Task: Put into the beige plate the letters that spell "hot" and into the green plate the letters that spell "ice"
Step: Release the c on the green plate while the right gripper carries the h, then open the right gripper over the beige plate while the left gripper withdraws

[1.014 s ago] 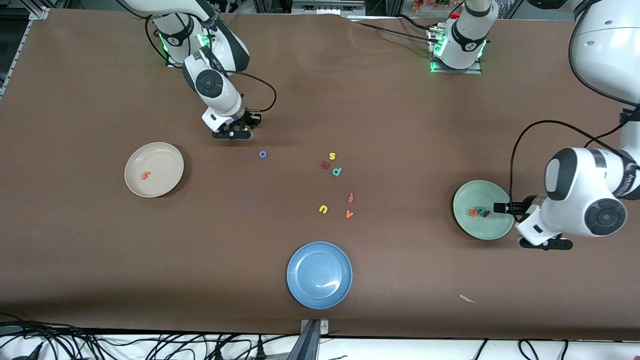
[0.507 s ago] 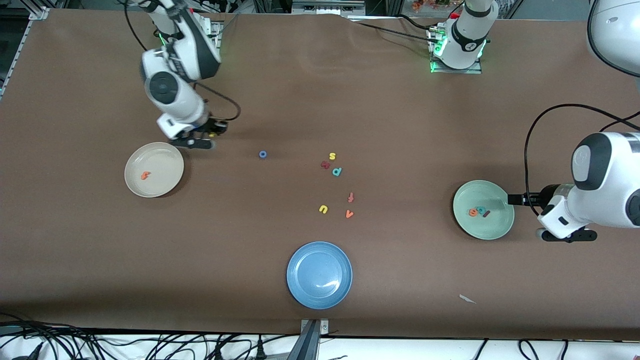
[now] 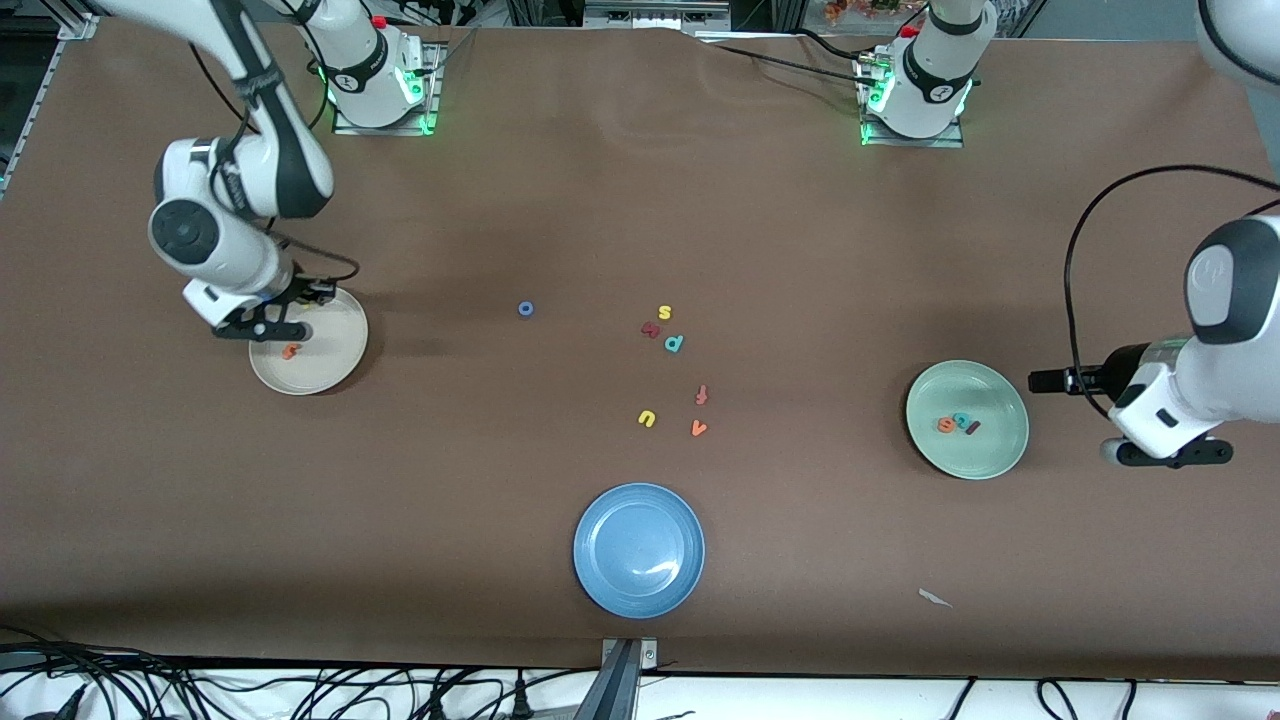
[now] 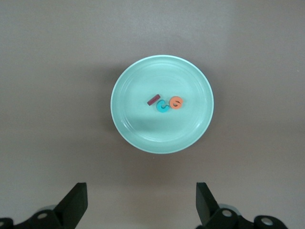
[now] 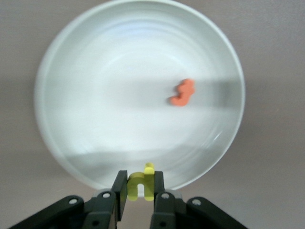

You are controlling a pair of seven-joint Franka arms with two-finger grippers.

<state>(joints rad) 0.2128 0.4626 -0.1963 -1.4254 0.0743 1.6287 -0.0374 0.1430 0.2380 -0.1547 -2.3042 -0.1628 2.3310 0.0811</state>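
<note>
The right tool [image 5: 140, 191] pinches the yellow h [image 5: 141, 183] between its fingers and hangs over the rim of the beige plate [image 3: 340, 362], at the middle left of the front view. Only the right wrist view shows this h clearly; in the front view it is hidden under the tool [image 3: 285, 322]. One letter lies in the beige plate, the orange t [image 3: 291, 351].

The left tool [image 4: 140, 205] has its fingers spread wide and holds nothing. It hangs over the bare bench [image 3: 800, 250] just beside the green plate [image 3: 1005, 445], at the right edge of the front view. The green plate holds three letters close together: the dark red i [image 4: 153, 100], the teal c [image 4: 163, 106] and the orange e [image 4: 176, 102]. The left wrist view shows their shapes; in the front view they are only small spots.

There are three plates in all. The third, the blue plate [image 3: 600, 580], is at the lower centre.

Seven letters lie loose on the bench. The blue o [image 3: 526, 309] lies alone, left of centre. Near the centre are a yellow s [image 3: 664, 313], a dark red letter [image 3: 651, 329], a teal p [image 3: 674, 343], a red-orange f [image 3: 702, 394], a yellow u [image 3: 647, 418] and an orange v [image 3: 699, 428].
</note>
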